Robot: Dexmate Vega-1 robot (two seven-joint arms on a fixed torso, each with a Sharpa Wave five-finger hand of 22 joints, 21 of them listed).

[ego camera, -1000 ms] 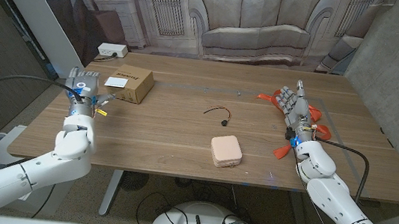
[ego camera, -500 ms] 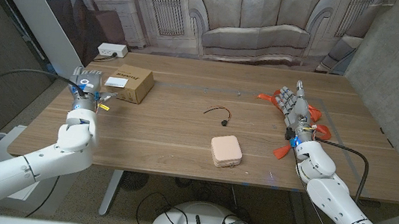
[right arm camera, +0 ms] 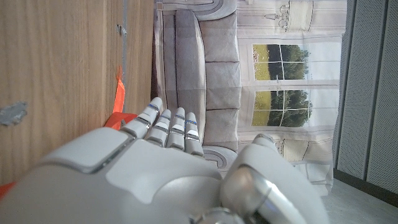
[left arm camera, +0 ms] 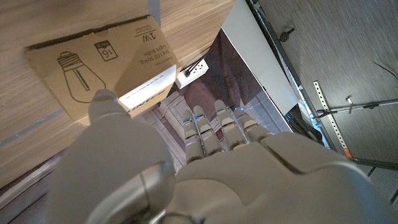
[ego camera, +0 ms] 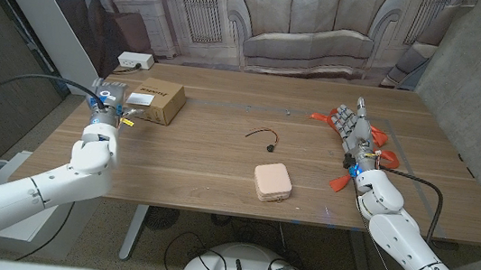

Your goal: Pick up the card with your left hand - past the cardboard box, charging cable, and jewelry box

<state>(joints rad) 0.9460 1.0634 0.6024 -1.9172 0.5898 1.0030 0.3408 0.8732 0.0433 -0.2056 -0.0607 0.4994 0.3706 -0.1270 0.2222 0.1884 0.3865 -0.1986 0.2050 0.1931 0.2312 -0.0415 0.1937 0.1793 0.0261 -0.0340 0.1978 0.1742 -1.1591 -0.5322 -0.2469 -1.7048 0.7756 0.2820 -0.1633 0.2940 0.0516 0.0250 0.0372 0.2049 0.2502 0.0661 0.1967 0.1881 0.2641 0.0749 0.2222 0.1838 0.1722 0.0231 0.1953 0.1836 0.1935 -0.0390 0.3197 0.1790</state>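
Head view shows my left hand (ego camera: 108, 104) just beside the cardboard box (ego camera: 159, 100), holding nothing, fingers extended and apart. The white card (ego camera: 141, 99) lies on top of that box, at its near-left part. The charging cable (ego camera: 265, 139) and jewelry box (ego camera: 271, 181) sit well apart, mid-table. My right hand (ego camera: 351, 127) waits open at the far side. Risk, in my judgement: the card lies flat and thin, so my fingertips (left arm camera: 214, 124) could slide it off or shove the light box.
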